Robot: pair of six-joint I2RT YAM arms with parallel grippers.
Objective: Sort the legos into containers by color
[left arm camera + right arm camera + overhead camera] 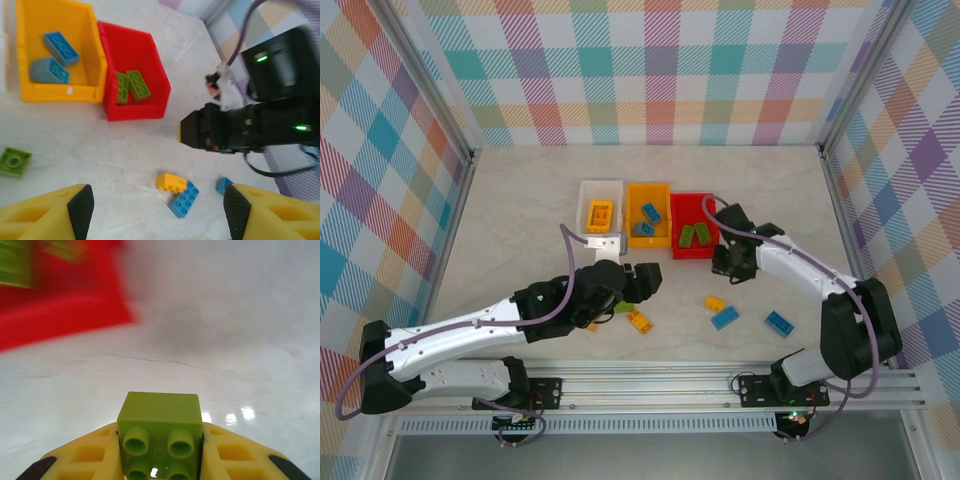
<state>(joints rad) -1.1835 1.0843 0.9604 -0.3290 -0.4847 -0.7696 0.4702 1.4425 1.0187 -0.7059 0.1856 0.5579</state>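
My right gripper (160, 462) is shut on a small green lego (160, 427) and hovers over the table just right of the red container (693, 226) (55, 310), which holds two green legos (131, 86). The orange-yellow container (649, 215) holds two blue legos (60, 47). The white container (600, 205) holds the yellow frame piece (600, 213). My left gripper (157, 207) (645, 282) is open above the table. Ahead of it lie a yellow lego (171, 182) touching a blue lego (182, 198), and another blue lego (223, 185).
A loose green lego (623, 308) (14, 162) and a yellow-orange lego (640, 320) lie beside the left arm. The right gripper (728, 262) (200, 131) hangs a little beyond the yellow and blue pair. Checked walls enclose the table on three sides.
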